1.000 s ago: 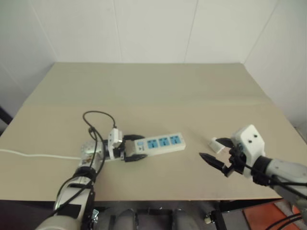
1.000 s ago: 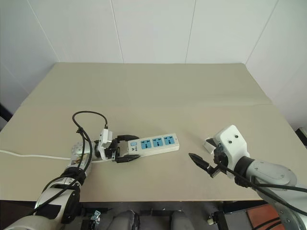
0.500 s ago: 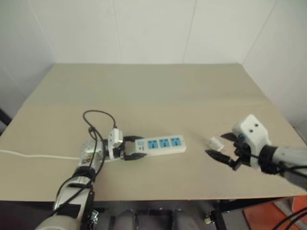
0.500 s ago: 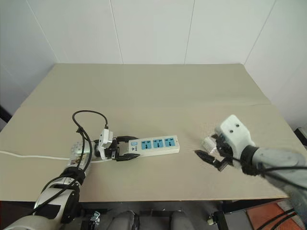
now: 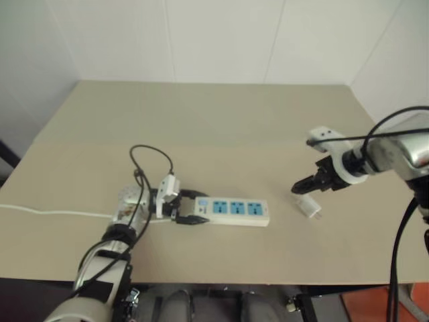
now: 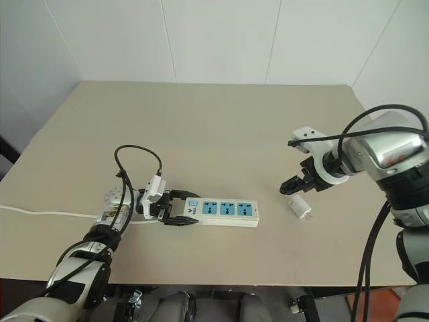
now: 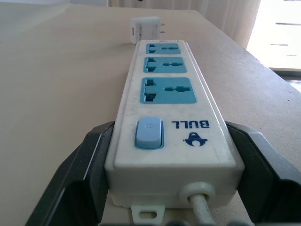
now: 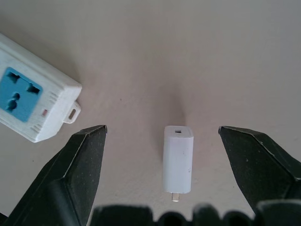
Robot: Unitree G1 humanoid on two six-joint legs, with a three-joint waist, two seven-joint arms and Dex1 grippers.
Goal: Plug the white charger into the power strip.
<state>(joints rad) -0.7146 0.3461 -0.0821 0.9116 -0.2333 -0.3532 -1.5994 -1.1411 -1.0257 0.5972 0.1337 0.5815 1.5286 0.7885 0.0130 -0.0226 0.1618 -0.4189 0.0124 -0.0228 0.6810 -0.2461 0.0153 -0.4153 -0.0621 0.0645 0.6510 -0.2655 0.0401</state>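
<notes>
The right gripper [image 8: 176,136] has swung forward and tipped steeply downward — it now hangs over the white charger [image 6: 299,207], jaws spread wide with one finger on either side of it and neither touching. That lines up a pick, probably the next step, since the charger lies flat on the surface [image 6: 221,127], well apart from the power strip [image 6: 221,212] and just past its far end. A second ago this gripper sat nearer the surface's front edge, pointing across rather than down. The left gripper [image 7: 160,155] has barely shifted — its jaws bracket the switch end of the power strip, close against both sides, steadying it; the three blue sockets [image 7: 163,70] face up, all unoccupied. The camera itself has shifted slightly too.
</notes>
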